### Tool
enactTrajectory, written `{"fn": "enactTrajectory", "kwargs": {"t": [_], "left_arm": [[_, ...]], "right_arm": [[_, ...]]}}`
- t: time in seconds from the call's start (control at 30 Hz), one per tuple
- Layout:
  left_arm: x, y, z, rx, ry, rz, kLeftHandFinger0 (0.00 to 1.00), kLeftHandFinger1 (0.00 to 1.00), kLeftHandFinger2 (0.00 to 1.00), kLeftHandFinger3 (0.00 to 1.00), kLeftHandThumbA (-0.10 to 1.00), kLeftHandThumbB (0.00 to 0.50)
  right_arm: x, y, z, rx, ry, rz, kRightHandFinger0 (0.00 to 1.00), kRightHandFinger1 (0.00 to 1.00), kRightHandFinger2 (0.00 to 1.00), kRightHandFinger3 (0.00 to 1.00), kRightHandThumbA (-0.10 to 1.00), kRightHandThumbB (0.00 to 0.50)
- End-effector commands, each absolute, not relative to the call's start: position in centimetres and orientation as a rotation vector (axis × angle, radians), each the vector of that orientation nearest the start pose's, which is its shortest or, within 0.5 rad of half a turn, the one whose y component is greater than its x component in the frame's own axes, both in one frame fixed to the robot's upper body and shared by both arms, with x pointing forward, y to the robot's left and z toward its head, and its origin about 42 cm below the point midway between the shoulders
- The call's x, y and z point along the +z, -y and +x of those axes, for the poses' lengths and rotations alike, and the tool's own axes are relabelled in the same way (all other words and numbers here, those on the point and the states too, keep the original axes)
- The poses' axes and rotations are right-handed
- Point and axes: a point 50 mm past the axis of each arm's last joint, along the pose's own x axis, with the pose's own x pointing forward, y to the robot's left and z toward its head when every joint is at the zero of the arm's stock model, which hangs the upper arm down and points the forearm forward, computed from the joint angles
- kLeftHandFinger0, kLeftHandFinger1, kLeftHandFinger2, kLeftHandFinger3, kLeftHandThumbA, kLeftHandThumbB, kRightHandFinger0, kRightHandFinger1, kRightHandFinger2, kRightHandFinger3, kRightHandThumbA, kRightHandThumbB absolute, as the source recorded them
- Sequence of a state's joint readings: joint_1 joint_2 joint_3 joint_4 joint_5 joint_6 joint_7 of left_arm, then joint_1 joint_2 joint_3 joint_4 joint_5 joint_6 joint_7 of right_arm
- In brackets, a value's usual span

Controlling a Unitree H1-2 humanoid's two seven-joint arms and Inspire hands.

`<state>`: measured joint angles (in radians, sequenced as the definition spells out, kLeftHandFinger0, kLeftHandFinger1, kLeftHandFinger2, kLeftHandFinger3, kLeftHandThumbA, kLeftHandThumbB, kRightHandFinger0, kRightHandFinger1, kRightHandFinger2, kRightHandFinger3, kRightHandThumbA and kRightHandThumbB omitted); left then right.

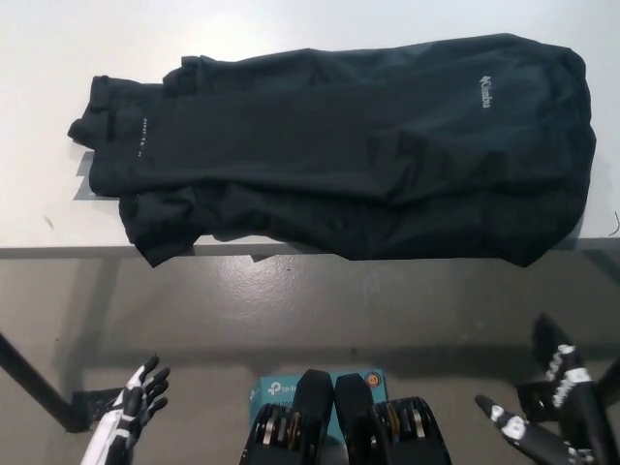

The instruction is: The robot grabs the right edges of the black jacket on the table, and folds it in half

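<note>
Reaching was pending: both hands, left hand [131, 412] and right hand [547, 412], hung low, fingers spread, empty; advised pinching jacket [358, 150] right edge at both corners.

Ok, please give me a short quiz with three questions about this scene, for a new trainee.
1. True or false: the left robot hand is already holding the black jacket.
2. Where does the white logo sit on the jacket? A) near its right end B) near its left end C) in the middle
3. Fill in: the jacket's near edge hangs over the front edge of the ______.

Key
1. False. Both hands are low in the picture, below the table edge, apart from the jacket; the right robot hand also holds nothing.
2. A
3. table
</note>
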<state>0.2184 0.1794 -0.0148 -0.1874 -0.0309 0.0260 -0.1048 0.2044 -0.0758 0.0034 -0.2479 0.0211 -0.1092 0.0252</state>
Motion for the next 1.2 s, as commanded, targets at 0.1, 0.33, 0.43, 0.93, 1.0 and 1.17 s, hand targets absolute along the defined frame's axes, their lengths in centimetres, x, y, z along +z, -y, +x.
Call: {"fn": "enactTrajectory", "kwargs": {"t": [0.1, 0.33, 0.43, 0.93, 1.0, 1.17], "left_arm": [[13.5, -24.1, 23.5, -0.232, 0.136, 0.146, 1.00, 1.00, 1.00, 1.00, 1.00, 0.317], [13.4, -24.1, 23.9, -0.209, 0.145, 0.159, 1.00, 1.00, 1.00, 1.00, 1.00, 0.316], [13.0, -24.4, 23.9, -0.199, 0.122, 0.145, 1.00, 1.00, 1.00, 1.00, 1.00, 0.300], [12.1, -25.1, 23.0, -0.166, 0.089, 0.104, 1.00, 1.00, 1.00, 1.00, 1.00, 0.292], [12.1, -25.0, 23.4, -0.158, 0.102, 0.103, 1.00, 1.00, 1.00, 1.00, 1.00, 0.302], [11.9, -25.0, 23.1, -0.146, 0.104, 0.091, 1.00, 1.00, 1.00, 1.00, 1.00, 0.293]], "right_arm": [[24.5, 28.7, 19.7, -0.018, 0.544, -0.041, 1.00, 1.00, 1.00, 1.00, 1.00, 0.320], [30.6, 33.1, 24.4, -0.067, 0.619, -0.068, 1.00, 1.00, 1.00, 1.00, 1.00, 0.339], [33.5, 35.0, 27.5, -0.069, 0.587, -0.056, 1.00, 1.00, 1.00, 1.00, 1.00, 0.290], [35.0, 41.1, 44.7, -0.026, 0.195, 0.143, 1.00, 1.00, 1.00, 1.00, 1.00, 0.243], [35.1, 40.8, 46.4, -0.010, 0.161, 0.190, 1.00, 1.00, 1.00, 1.00, 1.00, 0.206], [32.5, 40.1, 49.4, 0.130, 0.109, 0.551, 1.00, 1.00, 1.00, 1.00, 1.00, 0.292]]}}
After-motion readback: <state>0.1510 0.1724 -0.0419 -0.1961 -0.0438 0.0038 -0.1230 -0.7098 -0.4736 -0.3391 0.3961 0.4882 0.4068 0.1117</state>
